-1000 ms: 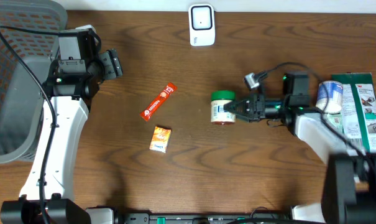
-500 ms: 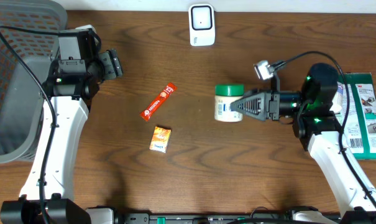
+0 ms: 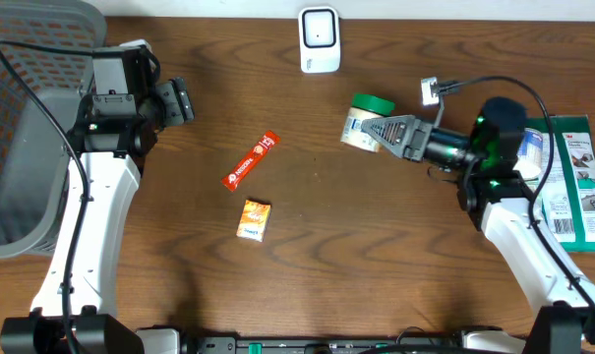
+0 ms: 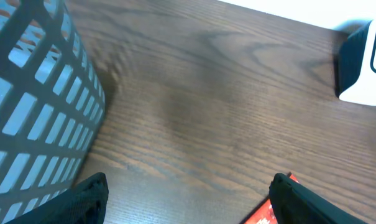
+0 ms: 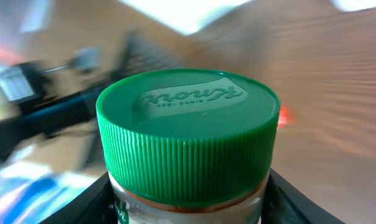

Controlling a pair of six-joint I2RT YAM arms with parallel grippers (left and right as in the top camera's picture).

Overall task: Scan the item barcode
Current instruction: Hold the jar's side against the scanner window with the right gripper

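Jar [image 3: 362, 123] with a green lid, pinched between the fingers of the right tool [image 3: 376, 129], is seen tilted near the back of the tabletop [image 3: 307, 285], to the right of the white scanner [image 3: 319, 39] standing at the far edge. The overhead view shows the jar's pale label, with its lid pointing toward that far edge; the label's print is too small to read there.

The right wrist view gives what the overhead cannot. The ribbed lid [image 5: 188, 124] fills the frame, a raised brand mark on its top. The right tool's dark fingers [image 5: 96, 200] press against the jar's sides below, and the background is blurred.

The left tool [image 3: 181, 101] hangs spread and empty at the left side, beside the grey mesh basket [image 3: 22, 147]. Its wrist camera shows the basket wall close up and bare wood between the two fingertips. It also catches a corner of the red sachet [image 4: 265, 210] and the edge of the scanner.

Only the overhead takes in the whole red sachet lying mid-tabletop and the small orange packet [image 3: 255, 219] just below it. It alone shows the green box [image 3: 577, 177] with other goods at the right edge, behind the right arm.
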